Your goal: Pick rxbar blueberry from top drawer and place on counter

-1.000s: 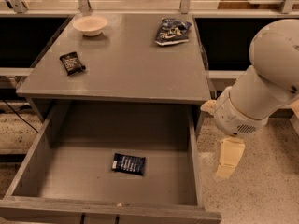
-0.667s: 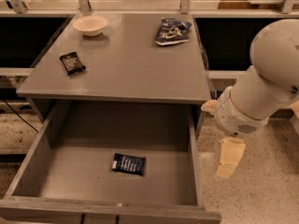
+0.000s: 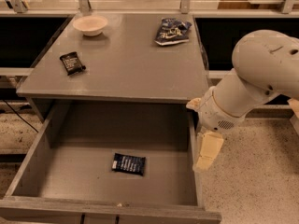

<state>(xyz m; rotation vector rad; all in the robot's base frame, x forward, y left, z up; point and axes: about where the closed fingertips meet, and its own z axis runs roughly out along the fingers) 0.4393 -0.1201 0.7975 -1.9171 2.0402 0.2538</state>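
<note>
The rxbar blueberry [image 3: 128,164], a dark navy wrapper with white lettering, lies flat on the floor of the open top drawer [image 3: 51,171], near the middle. The counter [image 3: 126,64] is the grey tabletop above the drawer. My gripper [image 3: 206,149] hangs outside the drawer, just right of its right wall, at the end of the white arm [image 3: 252,83]. It holds nothing and is well to the right of the bar.
On the counter lie a black bar wrapper [image 3: 72,62] at the left, a white bowl [image 3: 90,25] at the back left and a blue-and-white snack bag [image 3: 172,31] at the back right. A speckled floor [image 3: 252,190] lies to the right of the drawer.
</note>
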